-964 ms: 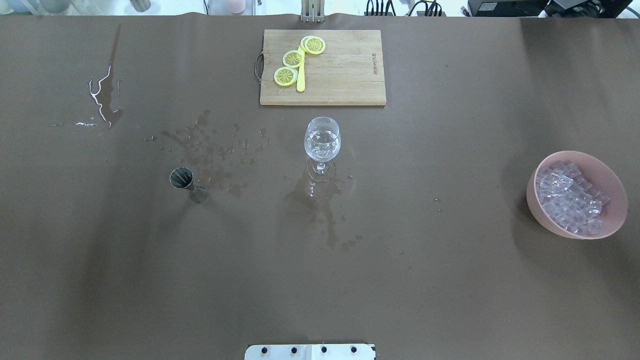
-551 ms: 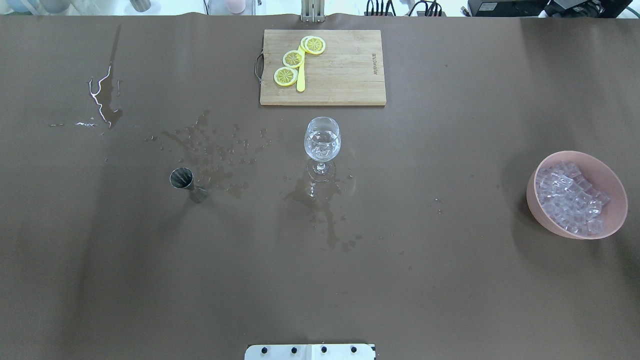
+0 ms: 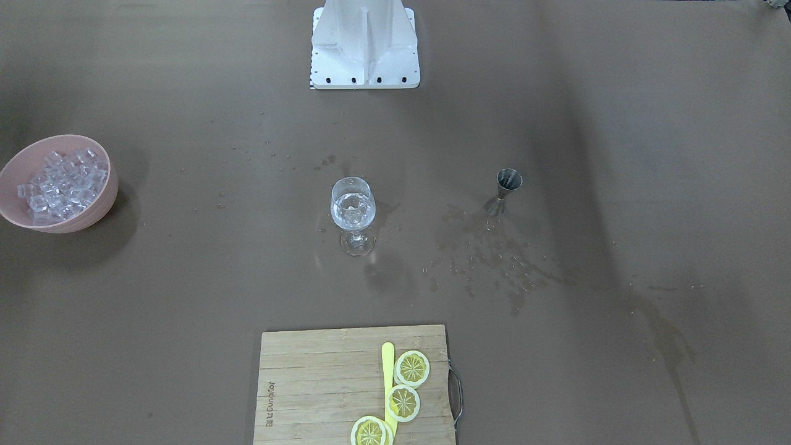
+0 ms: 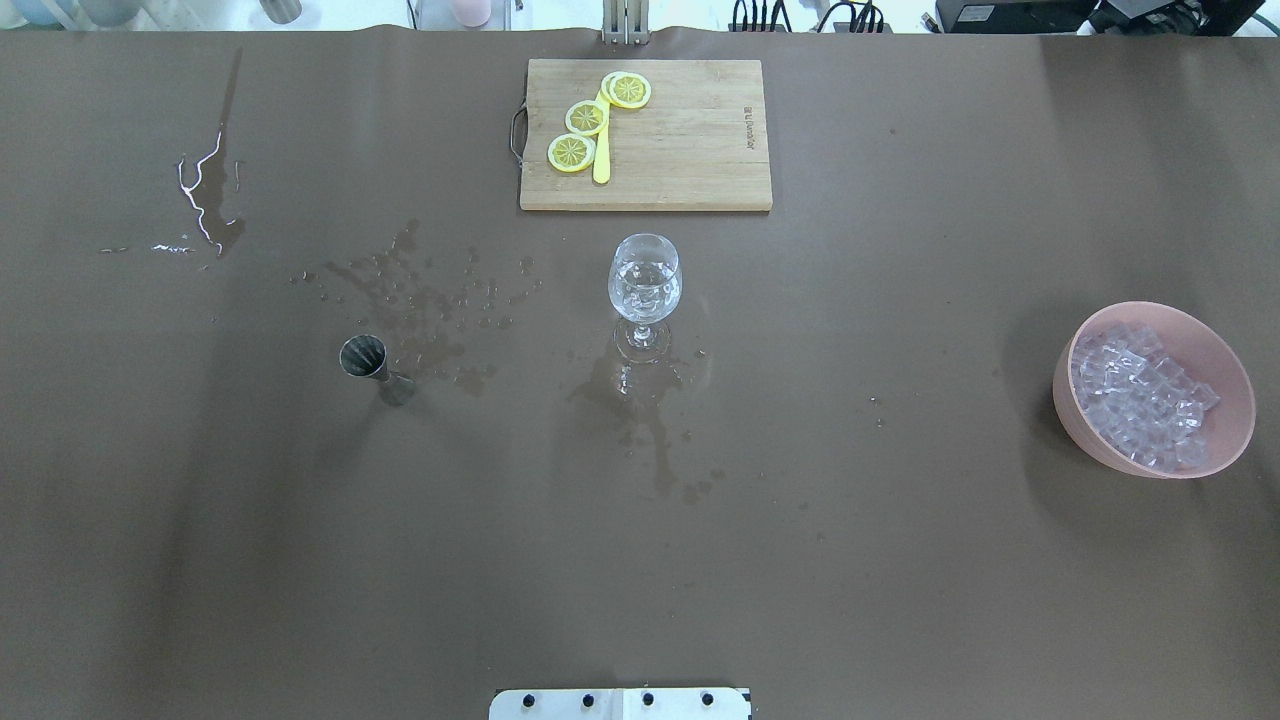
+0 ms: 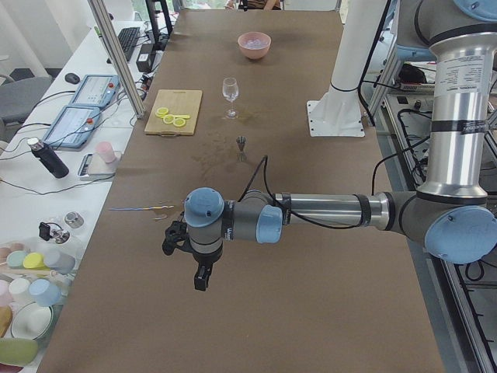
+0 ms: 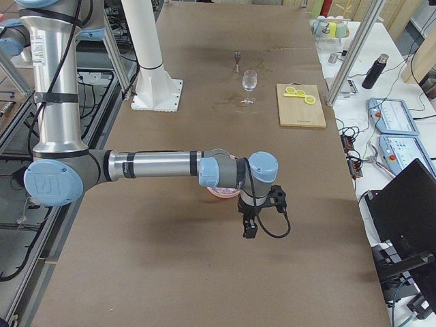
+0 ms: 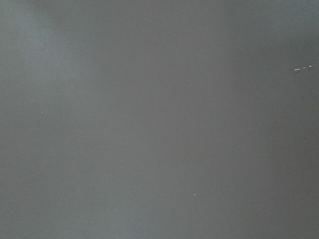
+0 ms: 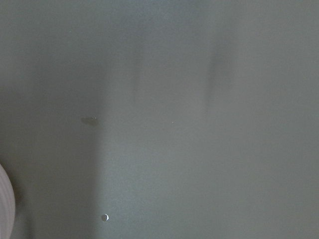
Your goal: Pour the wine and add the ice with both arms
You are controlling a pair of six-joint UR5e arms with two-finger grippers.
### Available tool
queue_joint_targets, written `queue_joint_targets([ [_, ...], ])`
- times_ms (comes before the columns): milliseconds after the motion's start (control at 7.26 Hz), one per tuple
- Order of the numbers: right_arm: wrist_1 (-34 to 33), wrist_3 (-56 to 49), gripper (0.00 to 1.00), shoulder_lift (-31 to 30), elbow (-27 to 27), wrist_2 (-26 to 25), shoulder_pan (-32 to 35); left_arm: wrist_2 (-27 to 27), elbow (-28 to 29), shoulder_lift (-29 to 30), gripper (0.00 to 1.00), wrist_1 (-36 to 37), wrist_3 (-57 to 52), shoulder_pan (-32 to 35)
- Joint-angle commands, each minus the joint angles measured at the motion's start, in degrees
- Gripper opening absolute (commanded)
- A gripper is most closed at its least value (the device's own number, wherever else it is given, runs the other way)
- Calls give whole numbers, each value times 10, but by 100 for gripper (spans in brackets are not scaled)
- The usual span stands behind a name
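Matte brown tabletop (image 4: 900,560), wet with splashes; only the side views show the left claw (image 5: 200,281) and right claw (image 6: 249,231), each hanging above it, their spread impossible to tell; further out a steel jigger (image 4: 363,356) and a stemmed wine glass (image 4: 644,285); glossy ice (image 4: 1140,398) heaped in a pink bowl (image 4: 1078,425); farthest, a bamboo cutting board (image 4: 690,150) bearing lemon slices (image 4: 571,152).

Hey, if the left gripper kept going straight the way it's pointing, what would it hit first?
Probably just the bare table. The left gripper points down, and its wrist camera shows only that brown surface, with nothing standing below.
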State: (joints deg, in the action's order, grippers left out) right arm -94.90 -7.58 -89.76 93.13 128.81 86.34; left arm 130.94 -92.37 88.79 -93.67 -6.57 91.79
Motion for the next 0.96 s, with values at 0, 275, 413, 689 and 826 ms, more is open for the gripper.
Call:
queue_joint_targets([
  [0, 0, 8, 100, 3, 0, 6, 6, 0, -18, -1, 98, 36, -1, 1],
  [275, 0, 16, 100, 3, -1, 7, 13, 0, -15, -1, 98, 37, -1, 1],
  [413, 0, 16, 100, 3, -1, 7, 15, -1, -14, -1, 98, 37, -1, 1],
  [689, 1, 15, 100, 3, 0, 11, 15, 0, -15, -1, 98, 37, -1, 1],
  [826, 0, 15, 100, 1, 0, 28, 18, 0, -15, -1, 98, 37, -1, 1],
])
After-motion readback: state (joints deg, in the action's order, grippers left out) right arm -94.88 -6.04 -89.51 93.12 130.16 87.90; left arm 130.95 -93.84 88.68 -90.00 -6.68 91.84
